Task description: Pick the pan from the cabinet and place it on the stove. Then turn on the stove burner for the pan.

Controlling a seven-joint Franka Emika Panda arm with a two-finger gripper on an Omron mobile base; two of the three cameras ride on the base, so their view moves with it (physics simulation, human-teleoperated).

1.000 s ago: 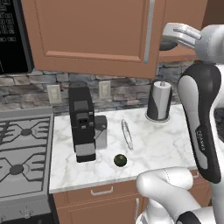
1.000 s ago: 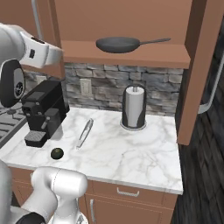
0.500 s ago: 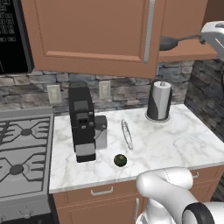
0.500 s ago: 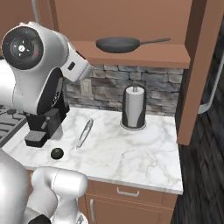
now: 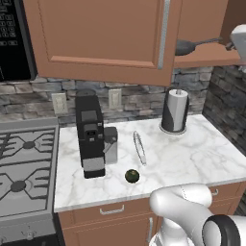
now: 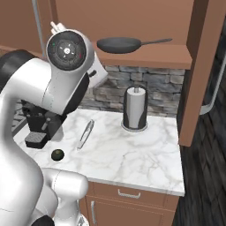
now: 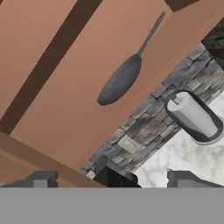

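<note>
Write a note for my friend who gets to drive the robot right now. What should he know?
Gripper: open, holding nothing, pointed up toward the pan.
Pan: lying on the shelf of the open cabinet, above the paper towel roll, handle pointing right in the right base view.
Stove: at the left of the counter, nothing on its grates.
Done: cabinet door is open.
Left: grab the pan, put it on a burner, then turn that burner's knob.
</note>
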